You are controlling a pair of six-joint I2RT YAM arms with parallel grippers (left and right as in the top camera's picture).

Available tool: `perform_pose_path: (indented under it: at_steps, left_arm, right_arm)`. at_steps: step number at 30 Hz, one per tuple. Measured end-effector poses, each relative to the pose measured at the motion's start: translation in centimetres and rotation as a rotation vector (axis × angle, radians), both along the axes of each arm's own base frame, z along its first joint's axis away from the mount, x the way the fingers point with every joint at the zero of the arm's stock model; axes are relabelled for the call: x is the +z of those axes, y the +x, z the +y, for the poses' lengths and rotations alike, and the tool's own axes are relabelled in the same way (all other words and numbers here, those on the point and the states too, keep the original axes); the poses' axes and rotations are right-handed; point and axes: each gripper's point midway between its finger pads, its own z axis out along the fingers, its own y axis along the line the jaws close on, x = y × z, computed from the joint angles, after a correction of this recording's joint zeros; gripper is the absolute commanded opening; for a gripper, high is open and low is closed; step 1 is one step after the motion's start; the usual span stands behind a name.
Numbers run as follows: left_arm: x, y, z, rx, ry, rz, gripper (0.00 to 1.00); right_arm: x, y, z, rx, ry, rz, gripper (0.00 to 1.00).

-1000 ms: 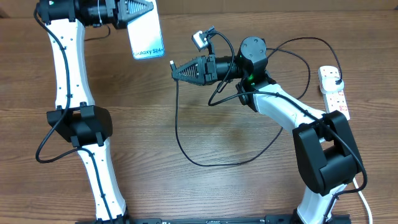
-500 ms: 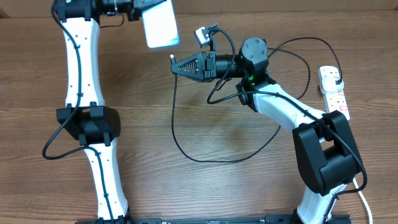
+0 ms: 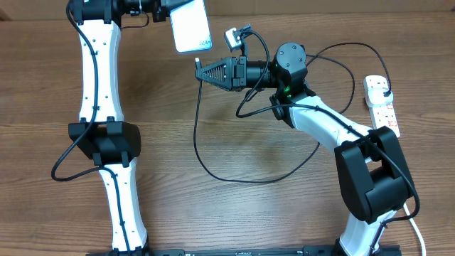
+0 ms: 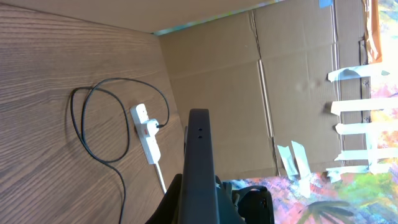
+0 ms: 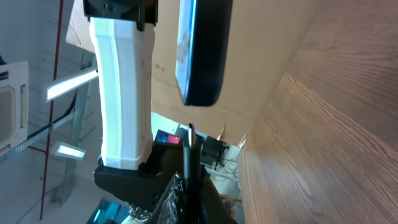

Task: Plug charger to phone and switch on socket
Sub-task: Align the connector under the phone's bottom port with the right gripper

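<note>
Left gripper (image 3: 169, 8) clamps the phone (image 3: 192, 30); right gripper (image 3: 202, 71) pinches the charger (image 3: 195, 131) tip beside it. Charger's plug sits in the socket (image 3: 382, 107).

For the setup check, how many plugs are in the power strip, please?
1: the charger's white plug in the power strip, toward its upper end overhead; no other shows.

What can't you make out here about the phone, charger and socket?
- Overhead: the left gripper, shut on the phone, is cut off by the top edge.
- Right wrist: the phone's port is lost in its dark end.
- Overhead, left wrist: switches on the socket are too small to read.
- Overhead: the charger tip in the right gripper is too small to identify.
</note>
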Motion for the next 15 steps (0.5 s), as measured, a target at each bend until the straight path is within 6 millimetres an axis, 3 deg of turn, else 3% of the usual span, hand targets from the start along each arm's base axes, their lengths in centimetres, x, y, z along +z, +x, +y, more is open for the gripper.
perform_pose_path:
  at_steps: [15]
  left_arm:
    - [-0.01, -0.08, -0.31, -0.005, 0.000, 0.000, 0.05]
  right_arm:
    - [0.93, 0.47, -0.10, -0.037, 0.030, -0.040, 0.04]
